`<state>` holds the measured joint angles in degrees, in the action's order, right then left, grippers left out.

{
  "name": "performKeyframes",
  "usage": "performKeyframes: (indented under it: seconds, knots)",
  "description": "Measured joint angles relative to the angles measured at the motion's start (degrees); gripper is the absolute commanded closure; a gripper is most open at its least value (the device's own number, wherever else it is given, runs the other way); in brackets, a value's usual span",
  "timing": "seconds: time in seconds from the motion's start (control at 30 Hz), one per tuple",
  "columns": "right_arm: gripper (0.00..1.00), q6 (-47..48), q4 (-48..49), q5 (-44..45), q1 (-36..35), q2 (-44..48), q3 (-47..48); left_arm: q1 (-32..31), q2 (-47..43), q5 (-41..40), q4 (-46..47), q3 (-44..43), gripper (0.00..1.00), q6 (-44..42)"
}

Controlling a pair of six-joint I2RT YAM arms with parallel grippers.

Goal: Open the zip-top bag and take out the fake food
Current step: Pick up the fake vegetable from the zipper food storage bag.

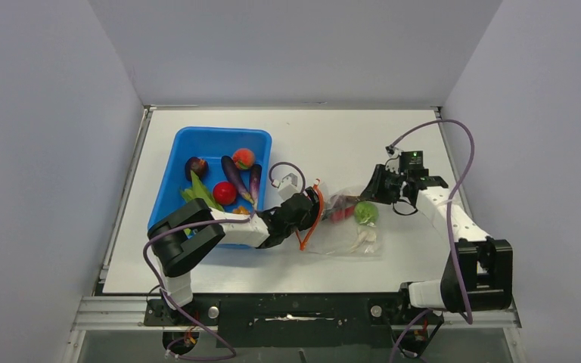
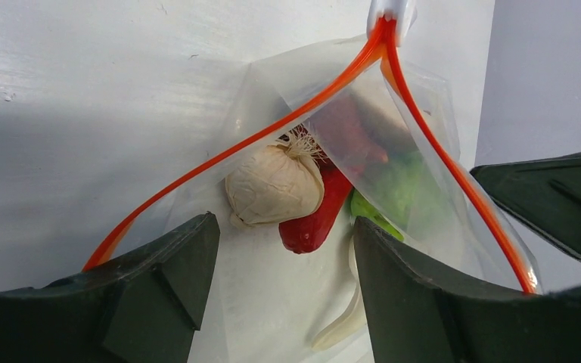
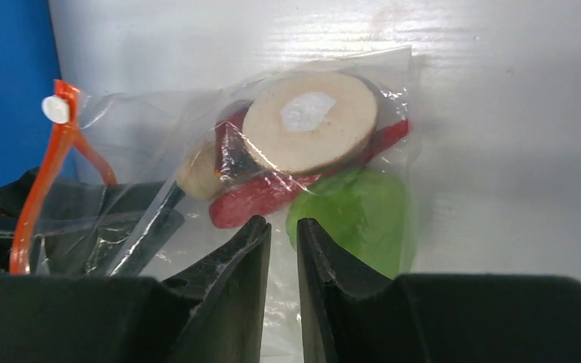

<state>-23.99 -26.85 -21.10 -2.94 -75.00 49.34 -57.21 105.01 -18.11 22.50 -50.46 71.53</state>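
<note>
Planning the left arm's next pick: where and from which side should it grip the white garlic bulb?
Probably across the round body of the garlic bulb, entering through the open mouth of the zip-top bag between the orange zipper strips, where the left gripper is open. The bulb lies nearest the mouth, tufted end farther in.

Clear zip-top bag (image 1: 346, 239), mouth open; fake food (image 1: 365, 213) inside.

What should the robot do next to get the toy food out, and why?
Probably ease the left gripper forward into the zip-top bag. Its mouth gapes, the open fingers sit between the orange zipper strips, and the white garlic lies just ahead. The right gripper is above the bag, not yet pinching it.
</note>
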Motion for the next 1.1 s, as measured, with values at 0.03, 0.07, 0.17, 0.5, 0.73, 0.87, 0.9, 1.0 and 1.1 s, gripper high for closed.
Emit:
performKeyframes:
  seconds: [0.03, 0.07, 0.17, 0.5, 0.73, 0.87, 0.9, 1.0, 1.1]
  knots:
    - [0.79, 0.24, -0.28, -0.33, -0.13, -1.51, 0.26, 0.0, 0.0, -0.02, -0.02, 0.0, 0.35, 0.04]
    - [0.79, 0.37, -0.39, -0.35, -0.24, -2.54, 0.37, 0.0, 0.0, -0.07, -0.04, 0.0, 0.35, 0.09]
    - [0.81, 0.63, -0.81, 1.38, -1.77, -4.98, 0.39, 0.0, 0.0, -0.39, -0.33, 0.0, 0.35, 0.28]
    - [0.82, -1.6, 1.2, 6.75, -5.03, -4.55, -5.84, 0.31, 2.51, -3.28, -9.68, -8.02, 0.35, 0.76]
    - [0.82, -2.16, 1.2, 6.88, -5.03, -3.26, -6.29, 0.2, 4.68, -4.15, -11.3, -8.52, 0.37, 2.47]
    - [0.82, -2.19, 1.31, 6.47, -5.03, -2.86, -6.64, -0.35, 5.09, -4.57, -14.25, -10.49, 0.37, 1.7]
    - [0.81, -2.19, 1.29, 6.43, -5.03, -2.64, -6.82, -0.55, 5.33, -4.66, -14.84, -11.1, 0.37, 1.49]
    - [0.81, -2.19, 1.29, 5.95, -5.03, -1.7, -7.26, -0.92, 5.97, -4.7, -16.76, -12.52, 0.37, 0.83]
    - [0.81, -2.19, 1.31, 5.53, -5.03, -0.74, -7.28, -1.33, 6.86, -4.59, -18.36, -14.4, 0.38, -0.42]
